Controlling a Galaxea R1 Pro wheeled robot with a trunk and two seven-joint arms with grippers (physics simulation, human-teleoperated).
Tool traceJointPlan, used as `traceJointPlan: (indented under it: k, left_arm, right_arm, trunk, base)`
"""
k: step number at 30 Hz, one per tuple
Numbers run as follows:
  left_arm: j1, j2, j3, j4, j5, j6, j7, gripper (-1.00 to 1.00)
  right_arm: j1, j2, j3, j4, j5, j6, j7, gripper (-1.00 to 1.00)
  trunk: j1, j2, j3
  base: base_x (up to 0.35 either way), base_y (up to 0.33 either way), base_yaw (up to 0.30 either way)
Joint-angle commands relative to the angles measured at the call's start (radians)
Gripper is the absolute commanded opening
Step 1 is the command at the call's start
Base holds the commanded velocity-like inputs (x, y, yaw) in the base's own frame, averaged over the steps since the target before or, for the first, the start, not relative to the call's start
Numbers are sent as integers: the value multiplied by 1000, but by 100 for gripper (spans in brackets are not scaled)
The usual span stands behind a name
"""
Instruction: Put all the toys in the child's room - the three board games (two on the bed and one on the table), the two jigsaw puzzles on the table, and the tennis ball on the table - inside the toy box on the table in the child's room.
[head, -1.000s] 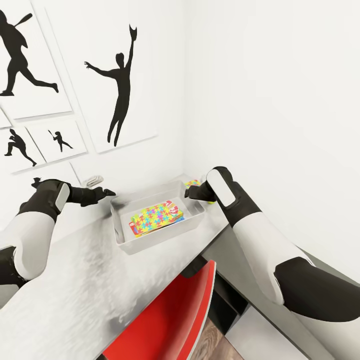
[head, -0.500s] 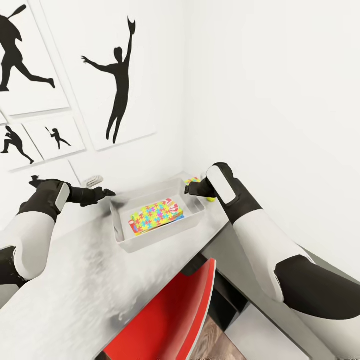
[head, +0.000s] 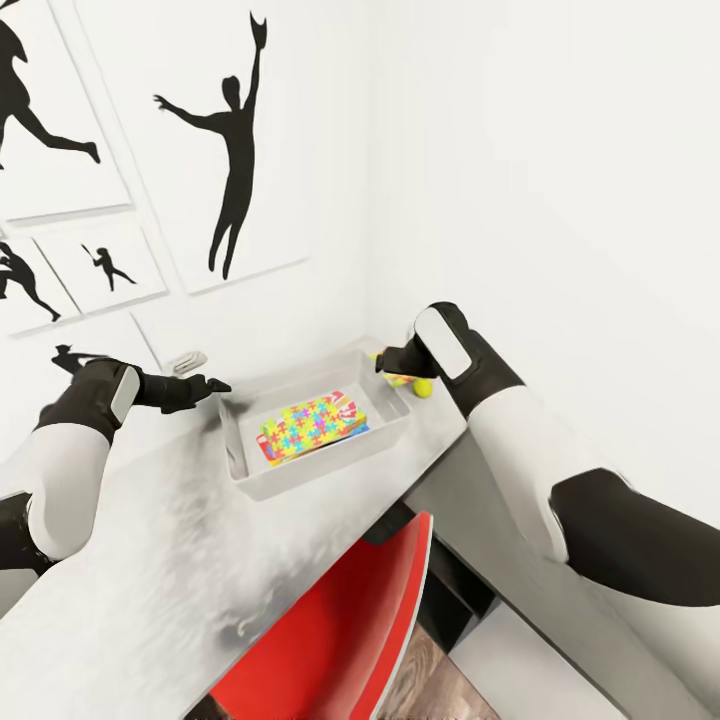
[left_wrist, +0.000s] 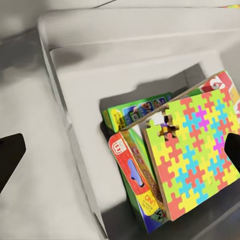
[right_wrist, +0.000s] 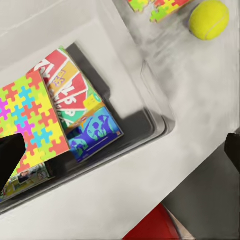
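Your left gripper (head: 212, 384) hangs above the table (head: 150, 560), just beside the far-left corner of the toy box (head: 300, 470). In the left wrist view its two fingertips (left_wrist: 10, 155) sit at opposite edges of the picture, spread wide, with nothing between them but the box below; they touch nothing.

Your right gripper (head: 385, 362) is over the far right corner of the toy box. In the right wrist view its fingertips (right_wrist: 10, 155) are likewise far apart (one dark tip at each edge) and hold nothing.

Inside the toy box you have a jigsaw puzzle (head: 305, 424) lying tilted on top of the stacked board games (right_wrist: 80, 105). The left wrist view shows a green-sided board game box (left_wrist: 135, 112) under it and a red-and-yellow one (left_wrist: 137, 185) lying face up partly under the puzzle.

Outside the box, on the table by the wall corner, the tennis ball (head: 423, 387) lies just beside the second jigsaw puzzle (right_wrist: 155, 7); the ball and that puzzle are near each other, but you cannot tell whether they touch. A red chair (head: 350, 640) stands pushed in at the table's near edge.
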Motion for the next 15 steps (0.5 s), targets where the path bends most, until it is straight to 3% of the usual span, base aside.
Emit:
traceJointPlan:
  k: [1,6,15]
  left_arm:
    - [-1,-1,7,-1,-10,5,-8,100]
    - [-1,-1,7,-1,-10,9,-7,100]
    - [-1,-2,8,-1,-10,42,-7,100]
  right_arm:
    - [-9,0,2,18,-9,-2,-9,100]
    - [-47,0,2,122,-8,-49,-7,100]
    - [-60,0,3,166,-8,-72,-5,100]
  trunk:
    - [1,-2,-4]
    - [1,-2,-12]
    - [1,-2,-26]
  base:
    - [0,0,0]
    - [0,0,0]
    - [0,0,0]
